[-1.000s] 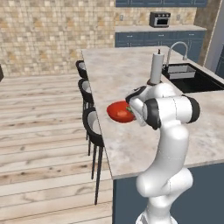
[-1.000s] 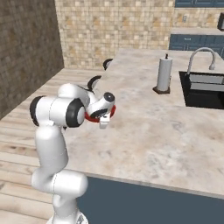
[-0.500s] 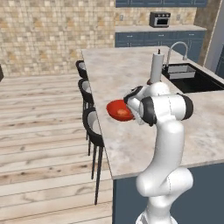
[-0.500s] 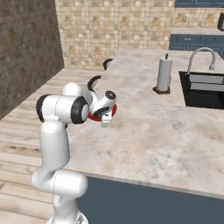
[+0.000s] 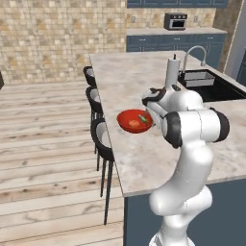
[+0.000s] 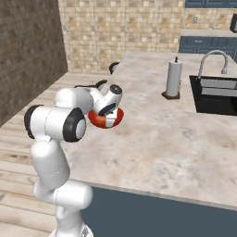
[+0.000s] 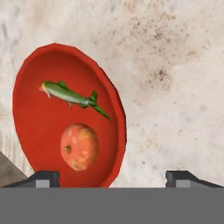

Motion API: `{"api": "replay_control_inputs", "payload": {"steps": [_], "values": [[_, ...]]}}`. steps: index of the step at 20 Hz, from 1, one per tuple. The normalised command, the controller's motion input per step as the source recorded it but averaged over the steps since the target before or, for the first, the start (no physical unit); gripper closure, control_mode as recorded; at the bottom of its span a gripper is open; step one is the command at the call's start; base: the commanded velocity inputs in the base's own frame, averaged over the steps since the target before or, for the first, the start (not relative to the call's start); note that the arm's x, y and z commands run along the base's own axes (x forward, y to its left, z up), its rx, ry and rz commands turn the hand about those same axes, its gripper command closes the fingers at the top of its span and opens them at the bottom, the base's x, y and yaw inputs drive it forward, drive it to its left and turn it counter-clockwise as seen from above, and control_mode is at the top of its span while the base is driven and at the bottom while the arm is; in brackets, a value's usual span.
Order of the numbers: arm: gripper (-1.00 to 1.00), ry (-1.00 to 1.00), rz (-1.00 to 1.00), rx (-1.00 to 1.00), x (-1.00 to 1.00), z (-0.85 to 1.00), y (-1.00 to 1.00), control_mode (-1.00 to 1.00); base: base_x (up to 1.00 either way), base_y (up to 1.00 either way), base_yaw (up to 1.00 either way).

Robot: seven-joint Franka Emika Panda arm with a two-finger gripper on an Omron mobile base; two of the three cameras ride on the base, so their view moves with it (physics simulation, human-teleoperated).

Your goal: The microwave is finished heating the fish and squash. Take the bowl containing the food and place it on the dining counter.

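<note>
Bowl (image 5: 135,120) of glossy red sits on the pale stone top of the dining counter (image 5: 144,81), close to the long edge that carries the black stools (image 5: 101,139) and about midway along that edge. Inside it lies the food: an orange-tan squash (image 7: 79,146) and a slim green fish (image 7: 72,97), the two apart from each other on the bowl's floor. The gripper (image 7: 113,177) is released, its two dark fingertips (image 7: 43,176) set wide, one over the bowl's inner wall and the other over bare stone beyond the rim, so the near rim of the bowl lies between them; whether either tip touches the rim cannot be told. In the left base view the hand (image 5: 156,102) stands just beside the bowl on its side away from the stools, and in the right base view it partly covers the bowl (image 6: 99,119). Farther along the worktop, toward the far end and near the opposite long edge, a paper towel roll (image 6: 174,79) stands upright on its holder, just beside a black sink (image 6: 217,95) with a curved tap (image 6: 212,61). A toaster oven (image 5: 175,21) sits on the blue wall counter (image 5: 173,32) well beyond the island.
</note>
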Motion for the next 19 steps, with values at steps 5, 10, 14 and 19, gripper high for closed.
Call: {"api": "replay_control_inputs", "payload": {"steps": [5,10,14,19], "values": [[-1.00,0.00,-0.03,0.00,-1.00,1.00,-0.16,-1.00,0.00,0.00,0.00],[-1.00,0.00,0.00,0.00,-1.00,1.00,-0.19,-1.00,0.00,0.00,0.00],[-1.00,0.00,0.01,0.00,-1.00,1.00,-0.10,-1.00,0.00,0.00,0.00],[-1.00,0.00,0.03,0.00,-1.00,1.00,-0.01,-1.00,0.00,0.00,0.00]]}}
